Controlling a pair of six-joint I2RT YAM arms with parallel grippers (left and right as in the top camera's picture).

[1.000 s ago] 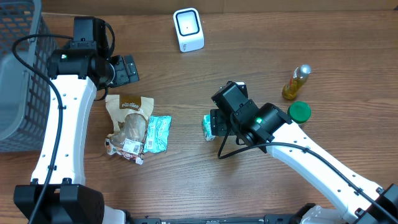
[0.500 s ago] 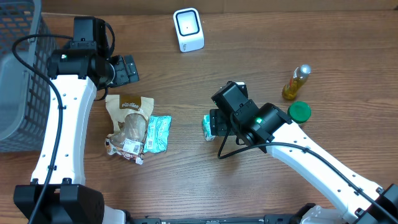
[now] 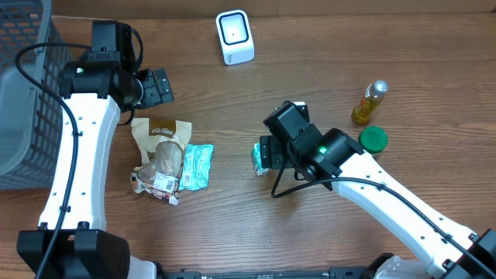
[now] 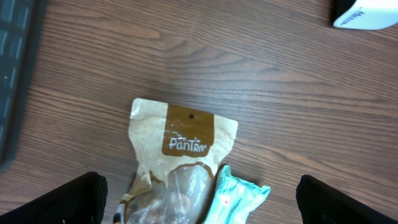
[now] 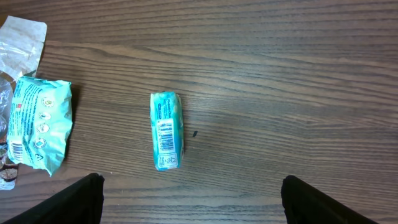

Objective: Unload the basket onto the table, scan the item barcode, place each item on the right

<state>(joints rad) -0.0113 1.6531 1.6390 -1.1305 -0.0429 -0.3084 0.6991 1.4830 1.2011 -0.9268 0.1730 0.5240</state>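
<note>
The item, a small teal carton (image 5: 166,130) with a barcode on its upper face, lies flat on the wooden table. My right gripper (image 5: 194,208) hovers open over it, and its black fingers (image 5: 73,200) stand far apart, touching nothing. From overhead the carton (image 3: 257,161) peeks out beside the right gripper (image 3: 266,154). The white scanner (image 3: 235,36) stands at the back centre. My left gripper (image 3: 160,87) is open and empty above a brown bread bag (image 4: 180,146); in the left wrist view that gripper (image 4: 202,213) straddles the bag without touching it.
A teal packet (image 3: 196,167) lies against the bread bag (image 3: 163,151). A yellow bottle (image 3: 370,102) and a green cap (image 3: 373,139) stand at the right. A grey basket (image 3: 19,93) fills the left edge.
The right gripper's jaws look slightly wider than before. Both arms and all the objects stay where they were.
</note>
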